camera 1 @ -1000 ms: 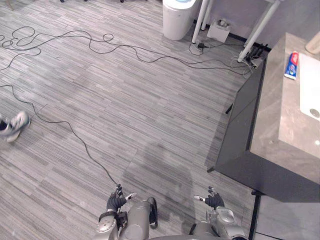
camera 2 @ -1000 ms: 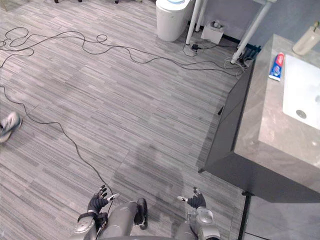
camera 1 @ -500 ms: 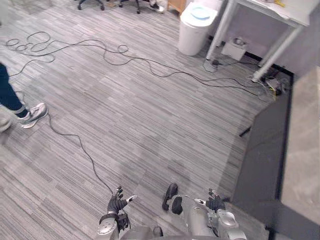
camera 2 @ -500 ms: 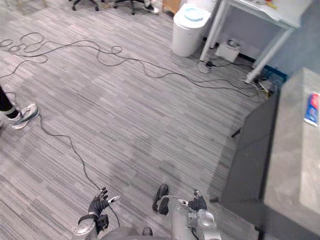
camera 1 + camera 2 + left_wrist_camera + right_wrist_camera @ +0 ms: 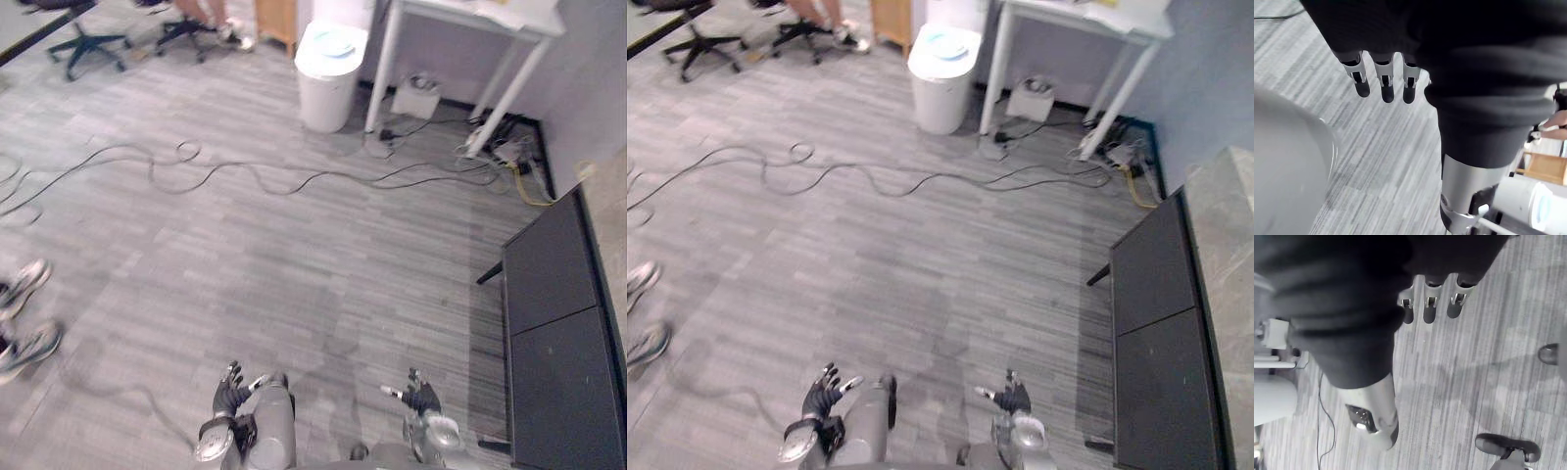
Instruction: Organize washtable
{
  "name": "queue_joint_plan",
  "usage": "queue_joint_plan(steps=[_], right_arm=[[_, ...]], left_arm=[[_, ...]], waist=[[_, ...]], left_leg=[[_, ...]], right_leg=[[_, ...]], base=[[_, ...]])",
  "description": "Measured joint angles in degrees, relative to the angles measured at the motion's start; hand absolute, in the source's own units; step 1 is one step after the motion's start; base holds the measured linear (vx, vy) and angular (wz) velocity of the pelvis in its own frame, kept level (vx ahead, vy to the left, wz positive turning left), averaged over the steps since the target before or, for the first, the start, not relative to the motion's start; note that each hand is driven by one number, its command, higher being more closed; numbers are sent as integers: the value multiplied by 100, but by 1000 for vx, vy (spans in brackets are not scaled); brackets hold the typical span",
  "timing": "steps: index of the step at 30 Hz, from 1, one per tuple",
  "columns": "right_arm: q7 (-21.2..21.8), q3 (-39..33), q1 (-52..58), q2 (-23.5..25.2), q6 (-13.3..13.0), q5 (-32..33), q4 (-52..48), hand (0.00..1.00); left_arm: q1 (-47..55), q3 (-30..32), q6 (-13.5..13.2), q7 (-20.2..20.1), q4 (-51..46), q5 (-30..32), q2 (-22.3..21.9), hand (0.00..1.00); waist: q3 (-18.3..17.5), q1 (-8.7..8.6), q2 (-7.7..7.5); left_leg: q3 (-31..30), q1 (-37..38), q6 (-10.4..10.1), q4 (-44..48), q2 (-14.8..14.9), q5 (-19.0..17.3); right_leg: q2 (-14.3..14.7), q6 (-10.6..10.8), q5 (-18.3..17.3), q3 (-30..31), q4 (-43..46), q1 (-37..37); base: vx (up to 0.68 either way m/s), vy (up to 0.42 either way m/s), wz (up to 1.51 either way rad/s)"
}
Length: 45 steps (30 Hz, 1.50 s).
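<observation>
Left hand [image 5: 229, 394] and right hand [image 5: 421, 397] hang open and empty (fingers relaxed); better to face the washtable [image 5: 1227, 255] squarely before reaching

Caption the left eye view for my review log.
Left hand and right hand hang open above grey floor; dark washtable cabinet at right, white bin beyond.

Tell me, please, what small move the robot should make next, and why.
Probably a turn to its right to face the washtable, which sits at the right edge of the head views with little of its grey top in sight. The left hand and right hand hang low over the floor, fingers relaxed and empty, apart from it.
</observation>
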Motion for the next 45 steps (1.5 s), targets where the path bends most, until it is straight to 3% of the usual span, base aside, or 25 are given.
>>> queue_joint_plan(steps=[2, 3, 5, 7, 9, 11, 13, 14, 15, 16, 17, 20, 22, 23, 27, 29, 31, 34, 35, 37, 39, 40, 41, 43, 45], right_arm=[[23, 10, 2, 0, 1, -103, -118, 0], [87, 21, -3, -2, -1, -158, -172, 0], [118, 47, 16, -1, 2, -164, -168, 0], [120, 168, -12, -9, 5, -166, -103, 0], [123, 244, -82, -46, 0, -174, -20, 0], [126, 322, -278, -151, 11, -195, 236, 0], [133, 379, -361, -255, 25, -235, 385, 0], [139, 396, -320, -307, 25, -290, 388, 0], [163, 401, -180, -373, 16, -348, 371, 0], [179, 404, -227, -475, 18, -354, 387, 0], [209, 403, -262, -556, 15, -387, 360, 0], [248, 384, -204, -648, 7, -386, 339, 0], [231, 394, -154, -639, 9, -382, 331, 0], [221, 395, -112, -602, 7, -360, 334, 0], [207, 342, -122, -669, 3, -325, 423, 0], [194, 310, -204, -679, 14, -325, 574, 0], [183, 214, -241, -675, 13, -329, 570, 0], [142, 142, -234, -674, 14, -334, 567, 0], [120, 119, -206, -670, 15, -339, 566, 0], [114, 96, -141, -652, 14, -342, 469, 0], [121, -8, 37, -370, 7, -344, 246, 0], [121, -24, 69, -306, 9, -345, 246, 0], [132, -27, 120, -243, 15, -349, 212, 0], [143, -27, 65, -214, 18, -388, 223, 0], [222, -6, -4, -193, 20, -394, 290, 0]], left_arm=[[-3, -19, 0, 1, 0, 1, -22, 0], [-6, -43, 0, 4, 3, 1, -15, 0], [-24, -132, -3, 7, 7, 3, 2, 0], [-23, -123, -2, 8, 91, 1, 40, 0], [-16, -122, -2, 5, 217, 0, 83, 0], [-20, -115, 9, 7, 315, -1, 131, 0], [-6, -115, 18, 5, 458, 0, 190, 0], [47, -116, 23, 5, 518, 0, 220, 0], [116, -112, 21, 2, 528, 2, 255, 0], [107, -100, 26, 6, 610, 2, 241, 0], [129, -127, 19, -11, 629, 8, 206, 0], [116, -124, 2, -13, 648, 69, 151, 0], [108, -144, 21, -21, 734, 106, 126, 0], [120, -200, 23, -68, 738, 114, 90, 0], [101, -123, 1, -122, 686, 107, 72, 0], [107, -120, -2, -118, 661, 101, 64, 0], [103, -113, -5, -111, 645, 99, 30, 0], [37, -114, -12, -107, 624, 98, -11, 0], [35, -115, -13, -106, 624, 98, -51, 0], [40, -115, -15, -106, 627, 101, -101, 0], [-10, -113, -16, -107, 624, 107, 20, 0], [-14, -116, -12, -108, 627, 110, 56, 0], [-21, -137, -2, -107, 642, 111, 70, 0], [-23, -156, -1, -107, 673, 112, 74, 0], [-25, -215, 0, -108, 695, 112, 80, 0]], waist=[[9, -14, 21], [28, -30, 54], [78, -45, 140], [58, -42, 105], [52, -131, 102], [71, -206, 133], [77, -208, 141], [54, -207, 75], [-6, -254, -43], [-2, -270, 85], [-74, -331, 214], [-168, -341, 481], [-144, -347, 518], [-135, -339, 495], [-112, -325, 410], [-91, -317, 394], [-66, -278, 420], [-19, -172, 485], [-18, -165, 511], [-58, -158, 614], [-100, -122, 337], [-145, -147, 253], [-186, -165, 170], [-159, -165, 213], [-134, -184, 272]], left_leg=[[382, 324, 117, -18, 65, -202], [616, 584, 145, -73, 126, -296], [947, 1051, 134, -285, 214, -439], [1235, 1374, 115, -454, 328, -487], [1434, 1503, 111, -578, 443, -486], [1662, 1573, 8, -720, 551, -495], [1810, 1759, -156, -802, 593, -471], [1792, 1957, -317, -824, 513, -464], [1643, 2193, -479, -887, 392, -523], [1542, 2308, -535, -923, 458, -548], [1372, 2388, -746, -968, 591, -433], [875, 2099, -959, 22, 1086, -232], [304, 1691, -868, 1211, 1421, 483], [176, 1493, -849, 1811, 1509, 424], [95, 942, -827, 2080, 1041, -35], [21, 684, -756, 1282, 714, -177], [-629, 398, -748, -29, 190, -175], [-1506, 273, -878, -1301, -202, 71], [-1649, 286, -802, -1581, -221, 343], [-1486, 443, -430, -1556, -170, 969], [-954, 536, -167, -1293, -278, 592], [-849, 572, -79, -1243, -321, 502], [-571, 817, 90, -1132, -348, 246], [-391, 1046, 199, -1145, -359, 153], [-190, 1575, 317, -1345, -387, 82]], right_leg=[[-164, 337, 242, -54, 1007, -469], [-285, 371, 277, -219, 1743, -833], [-488, 197, 176, -946, 2330, -1242], [-560, 101, 68, -1628, 2054, -1395], [-530, 118, 43, -2308, 1139, -1520], [-438, -35, 300, -2661, 229, -1743], [-317, -178, 942, -2871, -766, -1835], [-296, -376, 1469, -2880, -1203, -1813], [-346, -746, 2263, -2757, -1174, -1737], [-270, -781, 2118, -2740, -992, -1738], [-116, -760, 1825, -2688, -847, -1766], [408, -933, 1393, -2681, -797, -1674], [843, -1090, 1280, -2576, -1084, -1259], [1055, -1100, 1279, -2417, -1317, -981], [1281, -1128, 1308, -1801, -1832, -404], [1337, -1104, 1323, -1374, -2045, -156], [1389, -1046, 1339, -802, -2197, -9], [1391, -907, 1260, -175, -2224, 150], [1398, -792, 1174, -14, -2202, 200], [1314, -732, 747, -47, -1866, 200], [915, -284, 191, -90, -1098, -74], [816, -155, 120, -103, -871, -145], [627, 23, 80, -328, -43, -369], [460, 227, 69, -532, 646, -565], [-54, 87, -70, -1423, 1481, -746]], base=[[254, 271, -107], [229, 233, -106], [241, 182, -89], [200, 44, -80], [205, -30, -64], [134, -58, -56], [192, -114, -64], [287, -208, -40], [303, -234, -40], [292, -234, -38], [276, -222, -49], [313, -252, -53], [285, -211, -53], [335, -247, -57], [251, -133, -73], [265, -9, -109], [283, 105, -127], [218, 172, -125], [225, 229, -106], [249, 269, -93], [290, 300, -85], [378, 312, -89], [309, 249, -74], [283, 226, -58], [323, 214, -42]])
